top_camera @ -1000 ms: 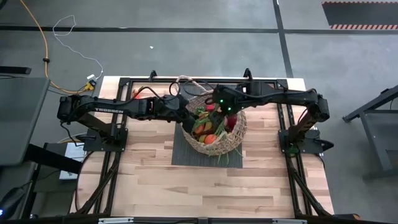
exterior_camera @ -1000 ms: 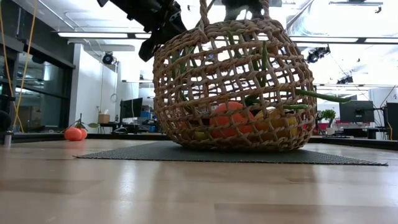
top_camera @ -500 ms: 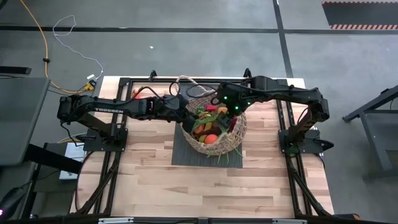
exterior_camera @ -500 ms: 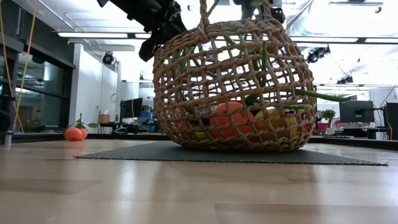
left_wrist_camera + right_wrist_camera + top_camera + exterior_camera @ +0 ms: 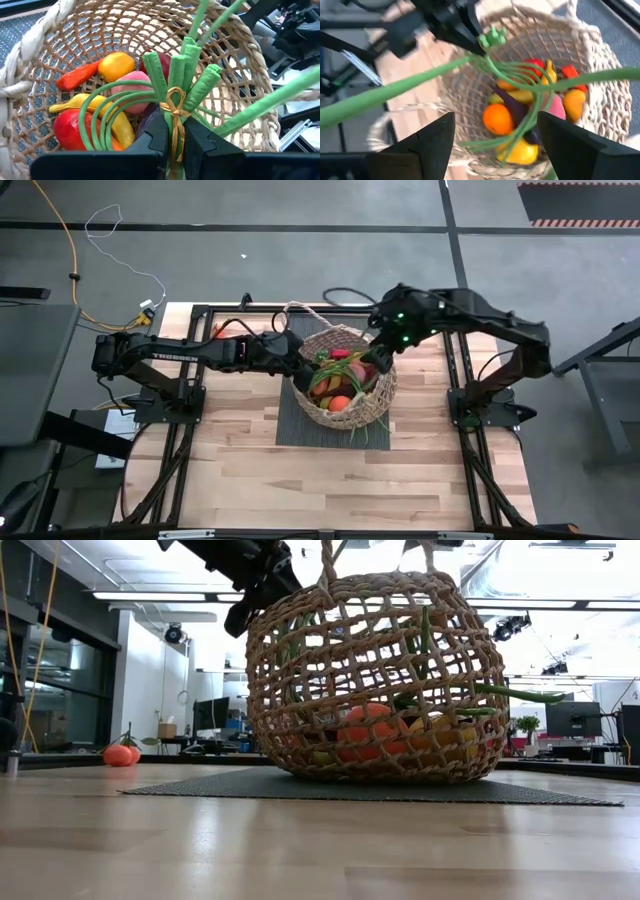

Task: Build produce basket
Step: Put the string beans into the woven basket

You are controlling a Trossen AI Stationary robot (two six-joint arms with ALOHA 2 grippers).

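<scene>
Over the basket (image 5: 348, 385) on the bench, the left gripper (image 5: 172, 145) pinches the bean stalks (image 5: 175, 85); the right gripper (image 5: 492, 145) hovers open. Letting go early could spill stalks over the rim.

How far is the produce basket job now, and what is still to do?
Mostly done: the basket on the mat holds an orange, banana, red pepper and carrot. In hand: the left tool is shut on the green bean stalks at the rim. Left: releasing them. The right tool hangs open above.
</scene>
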